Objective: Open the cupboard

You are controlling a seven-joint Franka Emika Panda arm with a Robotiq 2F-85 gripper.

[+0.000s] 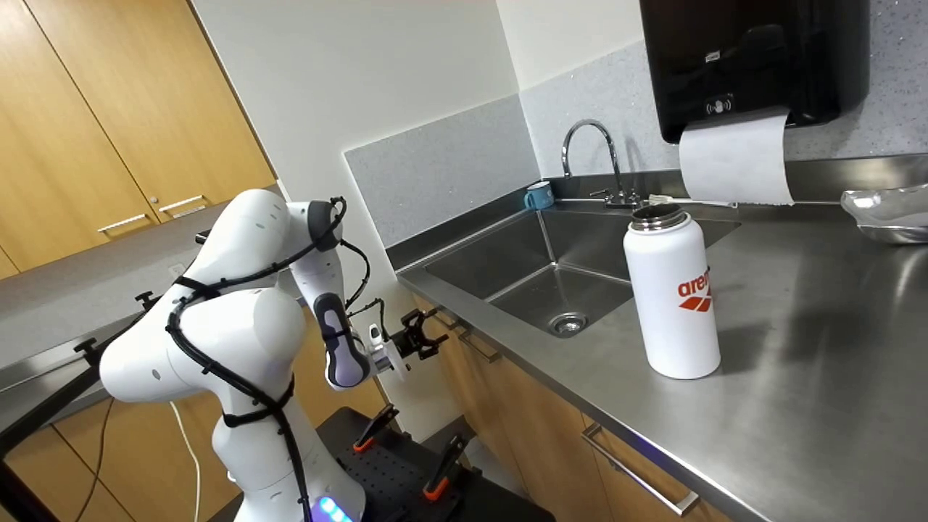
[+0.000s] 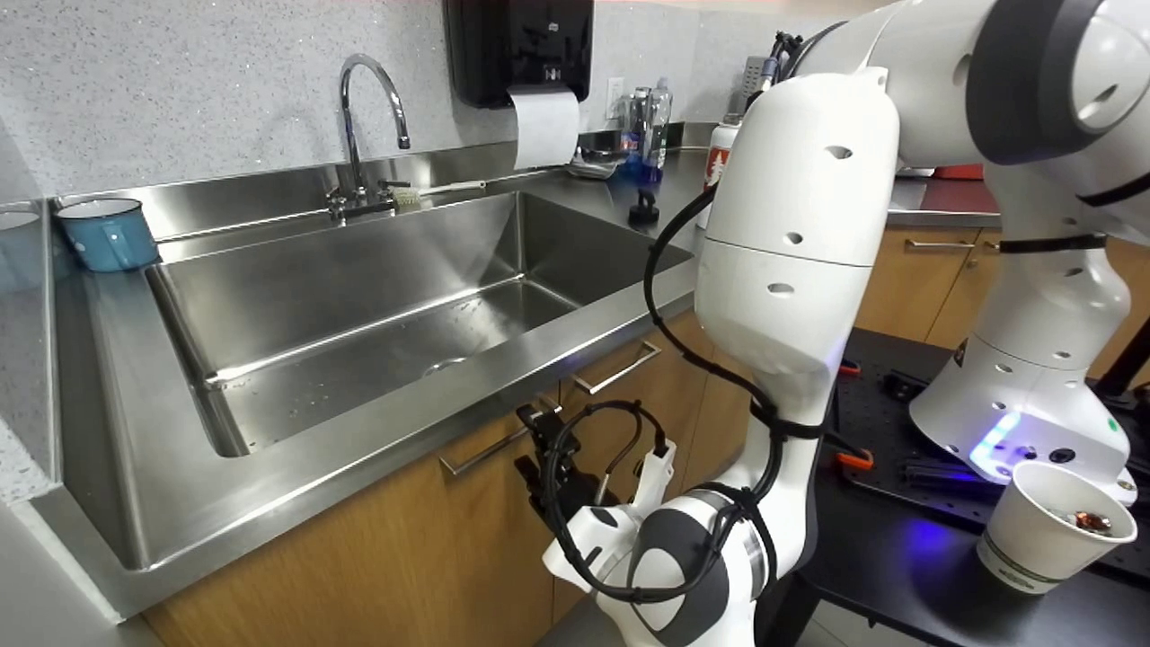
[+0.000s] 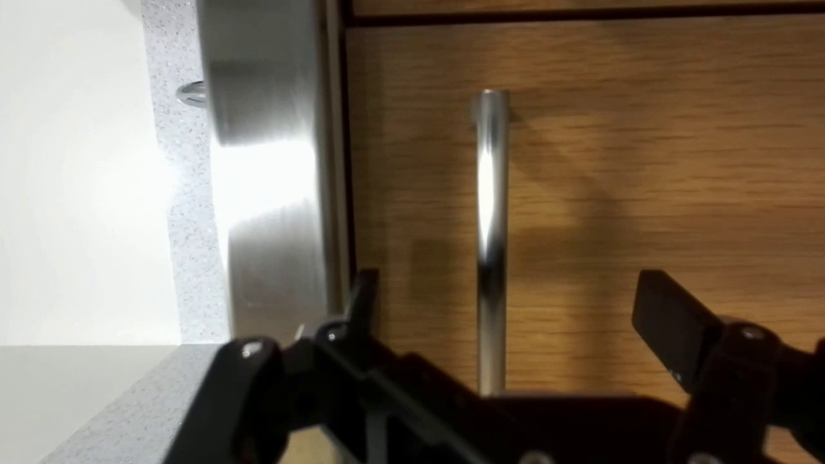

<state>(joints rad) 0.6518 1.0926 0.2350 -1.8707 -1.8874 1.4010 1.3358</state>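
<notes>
Steel table [image 1: 797,377] ran right across the scene. Cupboard [image 2: 467,539], the task's thing, sat under it; its door [image 3: 709,129] filled much of the wrist view and looked flush, so logged as closed. Arm [image 2: 791,198] was bent down in front, wrist below the table's edge. Sink [image 2: 359,296] was set into the table above the cupboard. White bottle [image 1: 674,297] stood upright on the table near the sink, not part of the job.

Claw [image 3: 509,283] was at the cupboard front, fingers [image 3: 664,322] well apart, holding nothing. Handle [image 3: 492,245], a metal bar on the door, lay between the fingers in the wrist view, gap visible on both sides. Couldn't tell if they reached deep enough to straddle it; both exterior views showed the claw close to the door, contact unclear.

Progress, my call: lining up mostly done. No door under the table stood visibly ajar in any view, so the actual opening looked unstarted. Closing on the handle, pulling and swinging the door out were all left. Next move probably needed a slight push in, then a squeeze. Possible snag: the fingertip [image 3: 365,293] nearest the table's edge looked short of room and could have scraped it.
</notes>
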